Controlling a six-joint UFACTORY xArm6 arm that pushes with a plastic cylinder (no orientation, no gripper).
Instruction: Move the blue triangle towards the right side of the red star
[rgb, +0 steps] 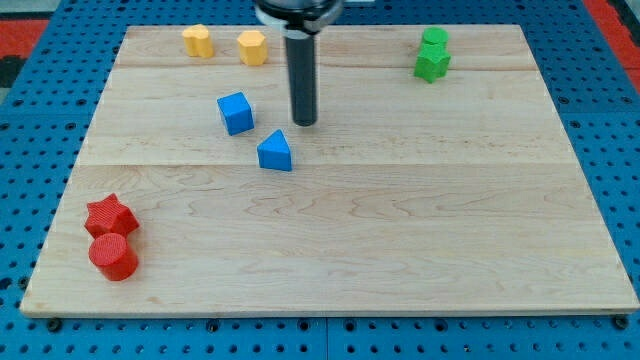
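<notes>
Blue triangle sits a little left of centre on the counter, well apart from the red star, and that gap is the whole story right now.

Sweeping from the view's left: the red star is down in the bottom-left corner, with a red cylinder touching it just below. Up at the top, two yellow blocks stand side by side, shapes hard to pin down. Next comes a blue cube, just up and left of the blue triangle. Then my tip, planted just above and to the right of the triangle, close but apart from it as far as I can tell. Far over at the top right, two green blocks huddle together, touching.

There's no hand on this arm, only the rod, so nothing to report as apart, together or clamped.

Progress? By my reckoning the real work is not yet done: the triangle has to travel down and to the left to land on the star's right side. The tip looks well placed behind it for exactly that shove.

No brands, labels or writing can be read anywhere.
</notes>
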